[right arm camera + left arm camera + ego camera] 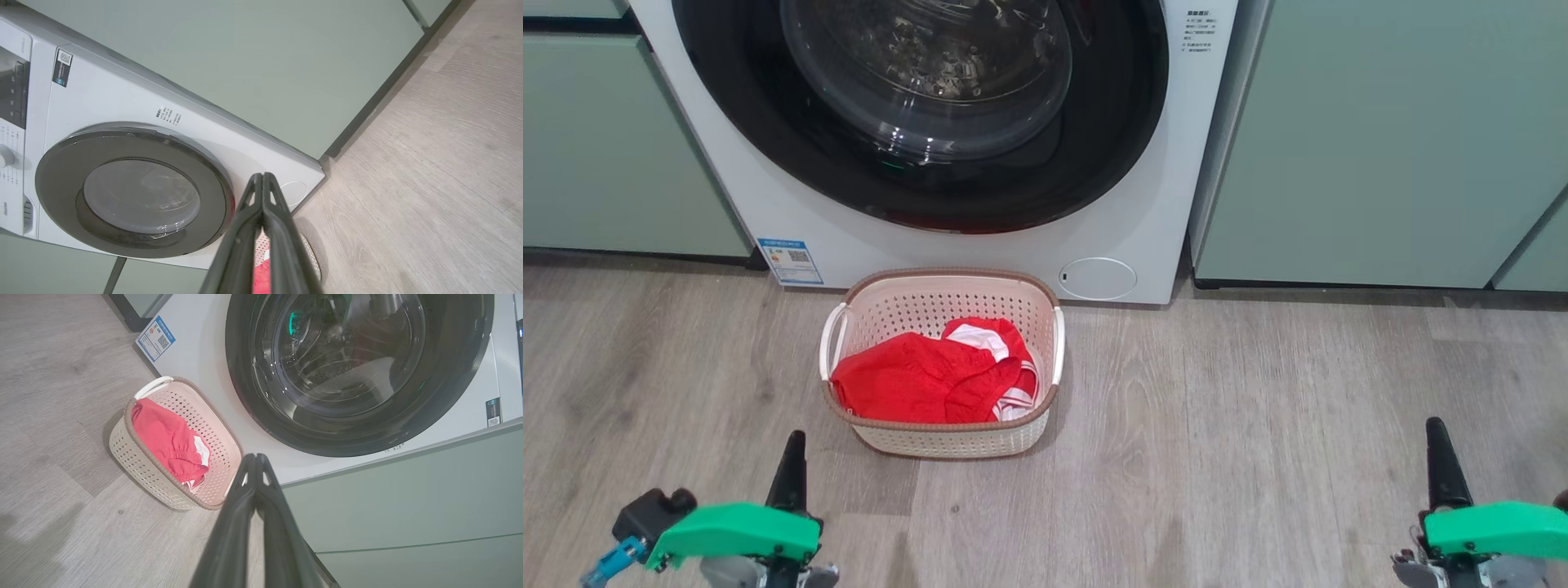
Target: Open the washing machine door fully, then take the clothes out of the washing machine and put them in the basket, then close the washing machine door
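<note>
Clothes [915,380] lie in the basket [947,286] before the washing machine [768,204].

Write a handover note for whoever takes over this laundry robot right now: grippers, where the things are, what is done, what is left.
Left gripper: shut, empty, clear of the basket. Right gripper: shut, empty.
The red clothes lie in the cream basket, on the floor in front of the white washing machine.
The washing machine door sits shut, flush with the front; no red shows through its glass.
Done: clothes unloaded, door closed. Left: nothing apparent; perhaps check that the door latched.
</note>
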You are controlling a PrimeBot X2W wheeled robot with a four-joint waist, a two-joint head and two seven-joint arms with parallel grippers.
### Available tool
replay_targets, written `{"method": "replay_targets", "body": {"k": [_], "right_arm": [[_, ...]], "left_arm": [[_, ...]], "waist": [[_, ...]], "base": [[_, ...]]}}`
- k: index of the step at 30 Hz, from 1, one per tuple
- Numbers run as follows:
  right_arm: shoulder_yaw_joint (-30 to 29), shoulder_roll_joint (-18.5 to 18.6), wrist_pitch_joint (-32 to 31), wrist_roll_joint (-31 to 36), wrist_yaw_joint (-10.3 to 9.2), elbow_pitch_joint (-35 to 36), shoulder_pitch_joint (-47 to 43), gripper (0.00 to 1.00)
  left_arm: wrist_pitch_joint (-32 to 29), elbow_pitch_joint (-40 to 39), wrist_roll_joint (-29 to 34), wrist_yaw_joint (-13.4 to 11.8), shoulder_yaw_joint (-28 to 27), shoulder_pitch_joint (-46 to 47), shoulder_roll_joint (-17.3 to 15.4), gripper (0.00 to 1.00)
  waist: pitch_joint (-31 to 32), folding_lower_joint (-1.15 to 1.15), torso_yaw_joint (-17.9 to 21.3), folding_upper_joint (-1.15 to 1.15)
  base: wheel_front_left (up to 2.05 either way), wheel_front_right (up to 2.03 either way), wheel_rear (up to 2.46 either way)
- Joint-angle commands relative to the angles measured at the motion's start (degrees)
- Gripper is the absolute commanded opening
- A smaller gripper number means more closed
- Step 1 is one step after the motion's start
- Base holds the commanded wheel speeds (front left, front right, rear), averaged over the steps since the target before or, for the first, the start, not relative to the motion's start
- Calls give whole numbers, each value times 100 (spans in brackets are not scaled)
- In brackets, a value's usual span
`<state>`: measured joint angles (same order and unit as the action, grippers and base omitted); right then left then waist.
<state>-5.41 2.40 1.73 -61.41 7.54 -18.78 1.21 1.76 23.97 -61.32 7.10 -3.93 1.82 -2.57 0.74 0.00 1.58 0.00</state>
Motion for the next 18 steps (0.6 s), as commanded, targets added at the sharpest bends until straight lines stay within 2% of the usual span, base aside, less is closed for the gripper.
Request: {"method": "replay_targets", "body": {"k": [1, 18], "right_arm": [[42, 39, -41, -166, -3, 223, 247, 0], [-14, 42, -327, -1233, -4, 316, 339, 0]], "left_arm": [[-49, -238, -160, 24, -140, 334, -36, 0], [-334, -515, -1232, 29, -184, 372, -34, 0]], "waist": [[-3, 0, -5, 0], [-35, 0, -61, 0]], "base": [[0, 0, 0], [0, 0, 0]]}}
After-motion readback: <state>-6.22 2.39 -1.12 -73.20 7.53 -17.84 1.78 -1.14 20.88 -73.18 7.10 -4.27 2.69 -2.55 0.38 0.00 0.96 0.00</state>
